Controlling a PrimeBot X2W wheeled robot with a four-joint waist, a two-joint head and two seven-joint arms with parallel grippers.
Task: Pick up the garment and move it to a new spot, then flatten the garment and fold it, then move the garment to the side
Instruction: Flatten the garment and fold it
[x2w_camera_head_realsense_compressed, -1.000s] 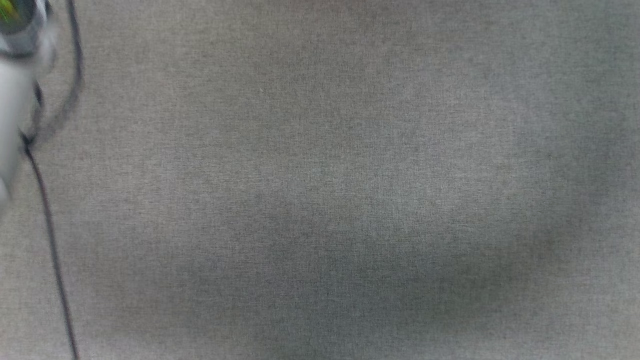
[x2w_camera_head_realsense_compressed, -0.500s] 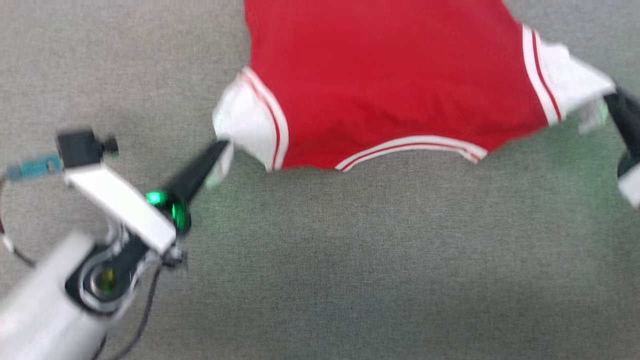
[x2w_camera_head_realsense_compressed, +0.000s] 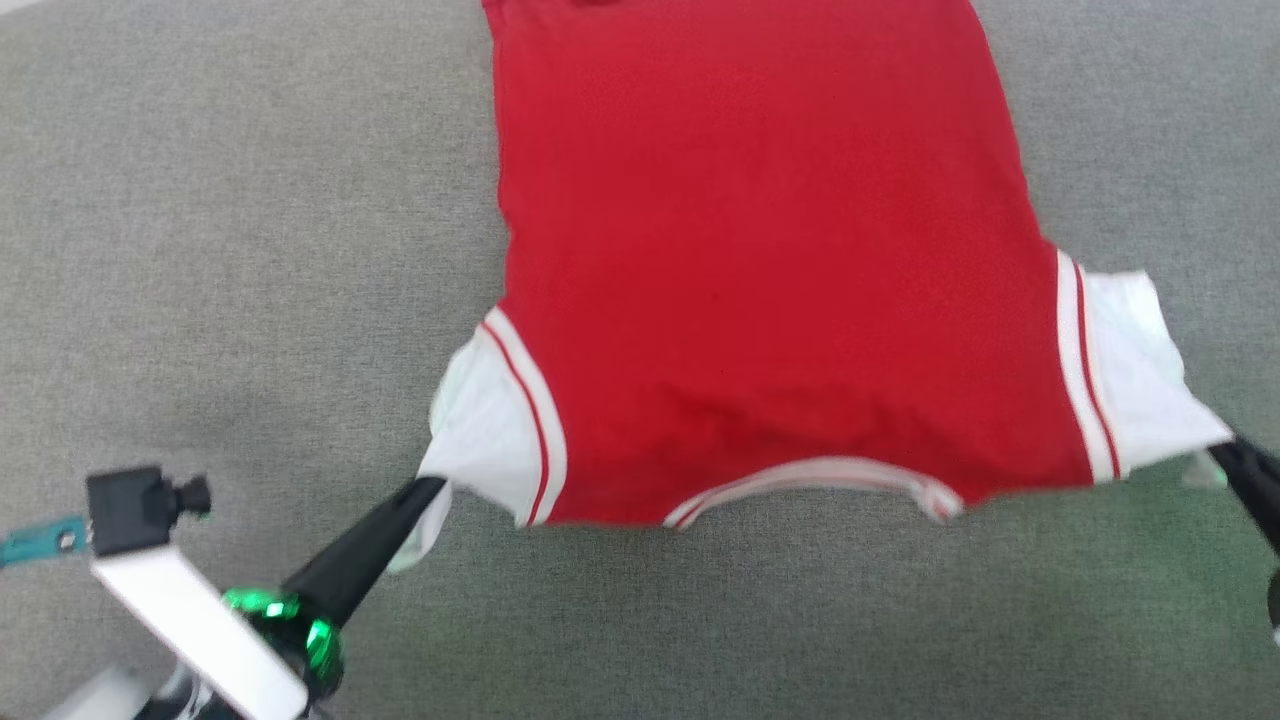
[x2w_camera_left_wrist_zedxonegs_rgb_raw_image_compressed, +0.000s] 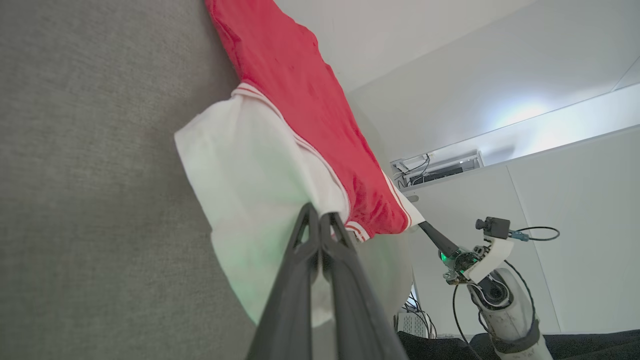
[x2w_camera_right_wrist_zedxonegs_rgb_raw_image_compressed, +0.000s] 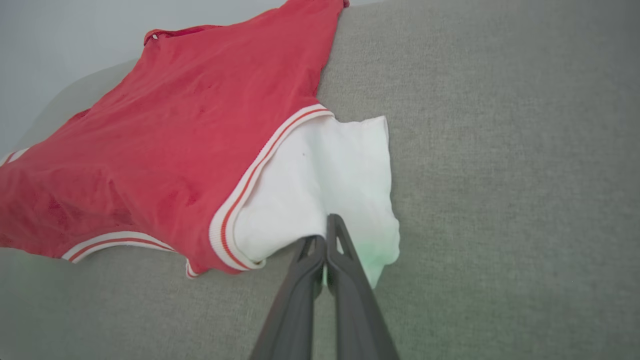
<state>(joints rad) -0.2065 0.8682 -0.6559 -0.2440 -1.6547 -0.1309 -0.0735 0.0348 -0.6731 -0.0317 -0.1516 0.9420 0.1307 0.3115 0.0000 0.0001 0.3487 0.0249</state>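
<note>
Red garment (x2w_camera_head_realsense_compressed: 760, 250) btwn L end effector (x2w_camera_head_realsense_compressed: 433, 488) & R end effector (x2w_camera_head_realsense_compressed: 1216, 453)

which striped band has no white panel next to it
The curved band along the garment's near edge, at the middle. The left band and right band each border a white panel.

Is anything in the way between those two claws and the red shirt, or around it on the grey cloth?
Nothing visible. The left gripper and the right gripper are each shut on the shirt, pinching a white sleeve, and no other thing lies on the grey cloth around it.
</note>
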